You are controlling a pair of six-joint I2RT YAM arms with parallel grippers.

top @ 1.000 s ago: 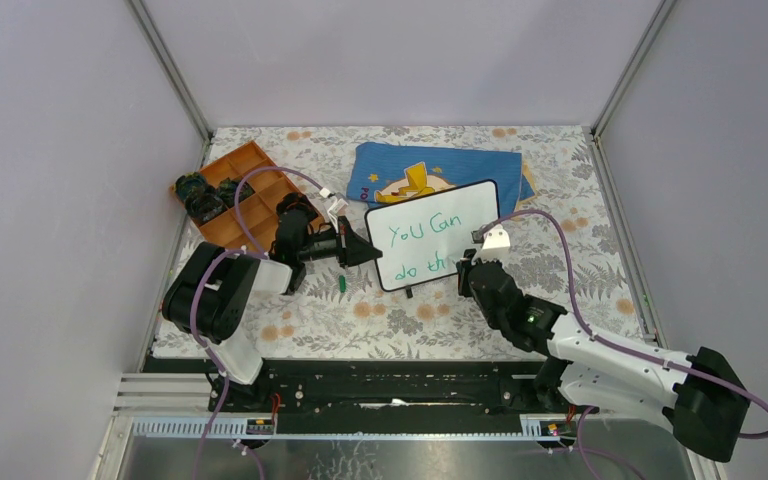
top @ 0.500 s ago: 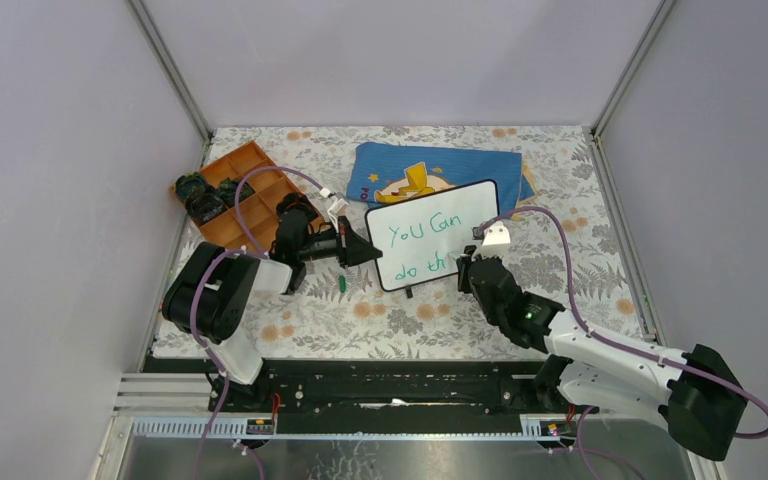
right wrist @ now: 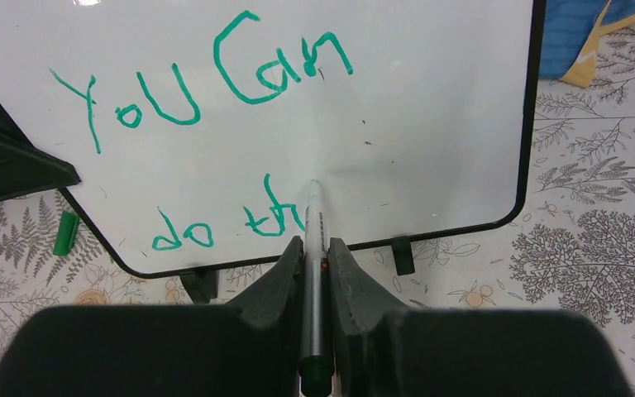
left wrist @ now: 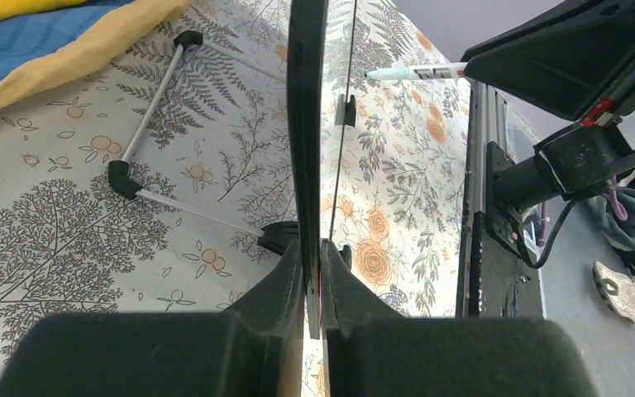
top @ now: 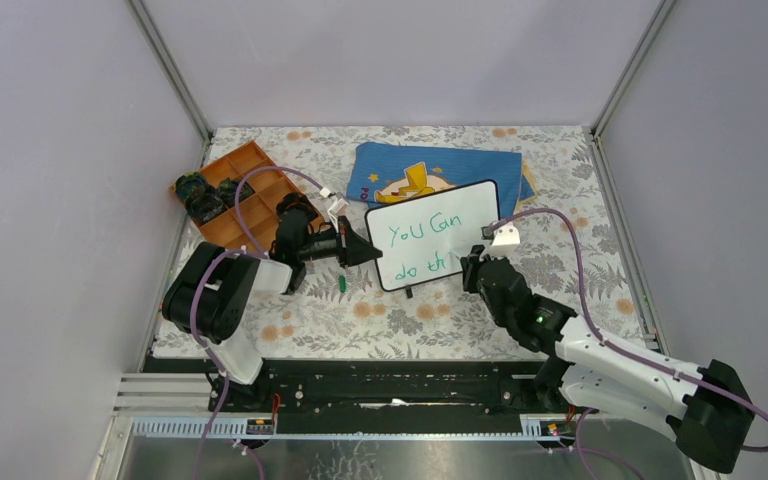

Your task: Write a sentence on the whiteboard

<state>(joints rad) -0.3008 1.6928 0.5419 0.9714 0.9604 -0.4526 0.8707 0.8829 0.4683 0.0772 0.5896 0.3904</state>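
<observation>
The whiteboard (top: 432,235) stands tilted on the floral table cover (top: 580,200), near the middle and in front of a blue cloth (top: 430,170) whose lower part it hides. The sentence (top: 428,247) reads "You Can" on the upper line and "do th" below, in green. In the top view, the right arm is just to the right of the end of the lower line. From the right wrist, the board's top edge is cut off by the frame and its left edge is hidden behind a dark shape. The right gripper (right wrist: 314,248) is closed narrowly on a marker (right wrist: 313,211), whose tip is held just off the board near the "h". Two black feet (right wrist: 402,255) show under the frame. The left gripper (left wrist: 312,256) pinches the board's left edge. From that wrist the board appears edge-on, so its writing is unreadable. A green cap (top: 343,284) lies on the cover just below the left gripper. An orange tray (top: 245,195) sits at the far left; its dark contents are too small to identify.
</observation>
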